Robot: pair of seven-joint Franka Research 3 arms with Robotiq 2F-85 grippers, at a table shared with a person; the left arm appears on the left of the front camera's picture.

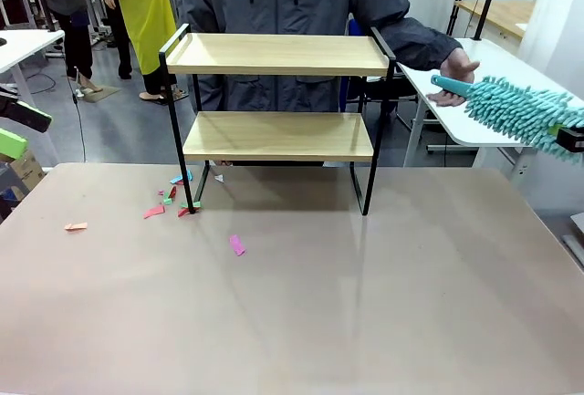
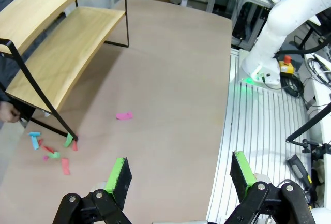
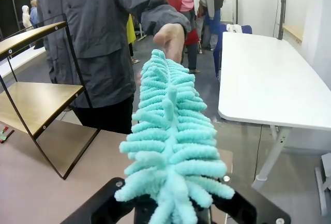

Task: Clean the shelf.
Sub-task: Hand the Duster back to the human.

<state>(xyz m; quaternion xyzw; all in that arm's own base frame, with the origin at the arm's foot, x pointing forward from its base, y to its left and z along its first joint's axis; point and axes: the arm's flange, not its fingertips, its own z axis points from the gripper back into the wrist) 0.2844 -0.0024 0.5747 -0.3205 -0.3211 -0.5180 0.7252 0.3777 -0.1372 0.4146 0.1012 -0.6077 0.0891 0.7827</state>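
The left wrist view shows the left gripper (image 2: 178, 175) spread empty; the right gripper (image 3: 173, 208) pinches the duster (image 3: 169, 146). Paper scraps (image 1: 173, 202) lie at 9 o'clock of the shelf (image 1: 278, 135) on the table (image 1: 365, 304).

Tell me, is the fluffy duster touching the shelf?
Apart. The front view shows the duster off to the right of the shelf, with open floor and a white table between them.

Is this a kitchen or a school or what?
Probably a robot lab or workshop. A white robot arm is bolted beside the table, more white tables stand around, and a wooden test shelf sits in the middle.
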